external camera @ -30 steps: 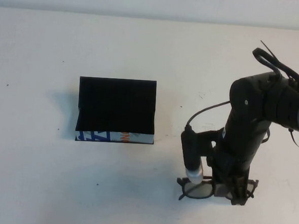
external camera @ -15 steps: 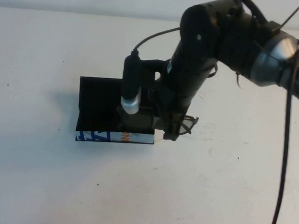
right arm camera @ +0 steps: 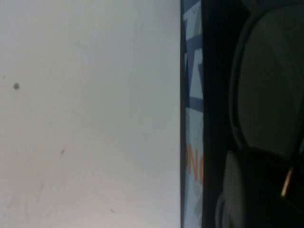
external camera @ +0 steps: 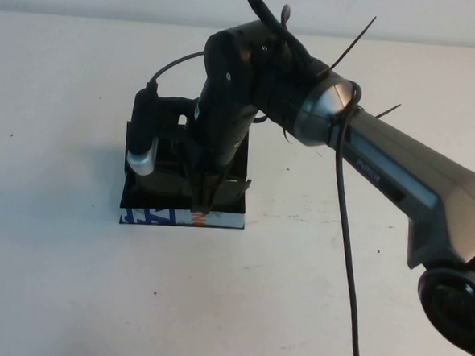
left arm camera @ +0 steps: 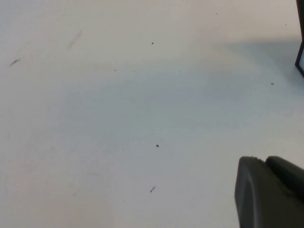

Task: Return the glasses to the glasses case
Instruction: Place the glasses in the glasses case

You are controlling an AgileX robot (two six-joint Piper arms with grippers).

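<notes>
The right arm reaches across the white tabletop (external camera: pixel 70 281) from the right edge and bends down over the glasses case (external camera: pixel 146 215), which sits left of the tabletop's centre, nearer the far edge than the near one. The case is a black box with its lid raised at the back and a white front wall printed in blue and orange facing the near edge.

The right gripper (external camera: pixel 202 202) points straight down into the open case, its tip just behind the front wall (the wrist camera hangs beside it, over the left part of the box). In the right wrist view the glasses (right arm camera: pixel 266 85) fill the dark interior: one lens with its dark rounded rim lies just inside the printed front wall (right arm camera: pixel 192 118), and the gripper's fingers (right arm camera: pixel 256 190) are narrowed around the frame, holding it. Whether the glasses already rest on the case floor I cannot tell.

The left gripper (left arm camera: pixel 270 190) shows only as a dark corner in the left wrist view, above bare tabletop, with a sliver of the case's edge well apart from it.
</notes>
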